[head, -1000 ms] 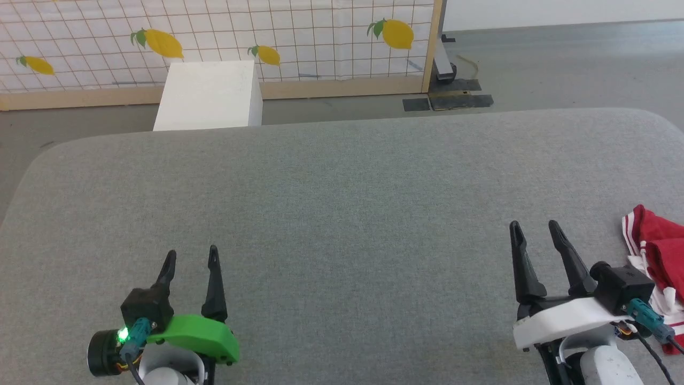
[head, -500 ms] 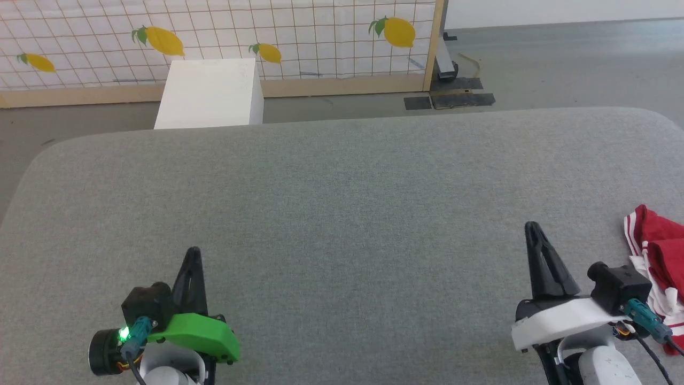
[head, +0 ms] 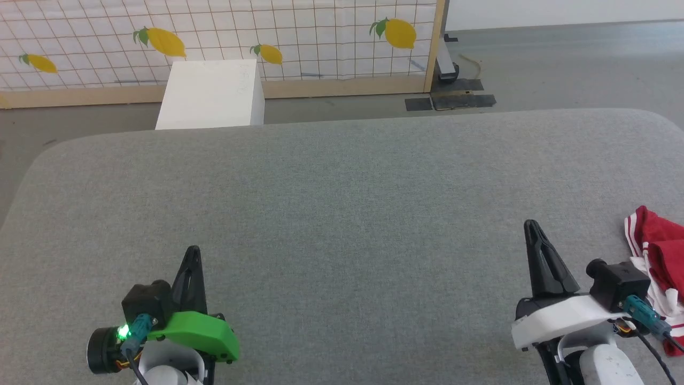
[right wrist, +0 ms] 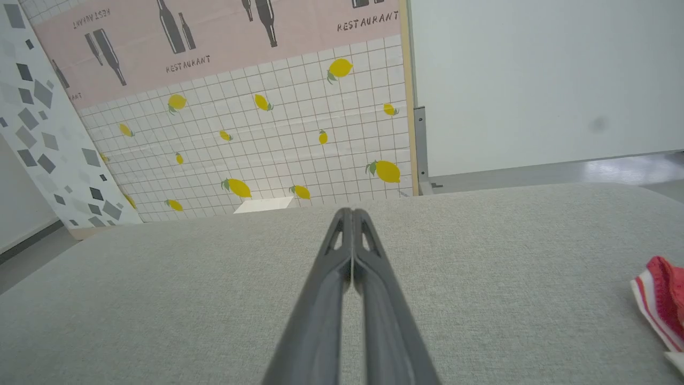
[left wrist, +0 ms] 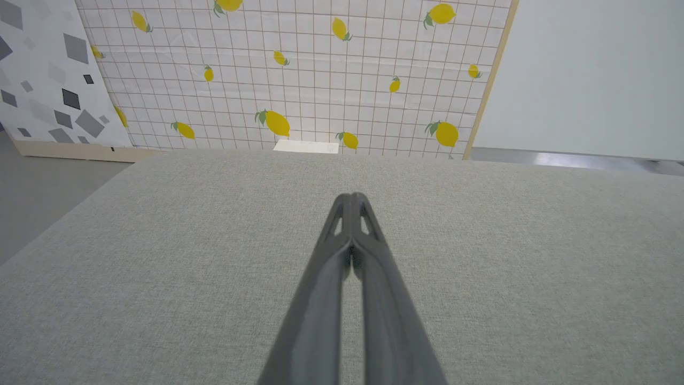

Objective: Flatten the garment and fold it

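At about four o'clock on the grey padded table [head: 342, 203], as the head view shows it, the garment [head: 660, 240] lies crumpled in a red heap. Its white-and-red striped trim faces inward, and the frame's edge cuts part of it off. The right gripper [head: 530, 224] sits at five o'clock with its two dark fingers pressed together on nothing, pointing to twelve o'clock over bare cloth. The heap is just beside it, toward three o'clock, and not touching. The left gripper [head: 193, 250] sits at seven o'clock, likewise pressed together and empty, well apart from the garment. Nothing is flattened yet, so the step in hand looks like the very start: reaching for the shirt. The next move probably calls for the right fingers to spread, swing toward three o'clock and pinch a loose edge, perhaps the striped trim. The heap could then be drawn toward the table's middle, where both arms can spread it.
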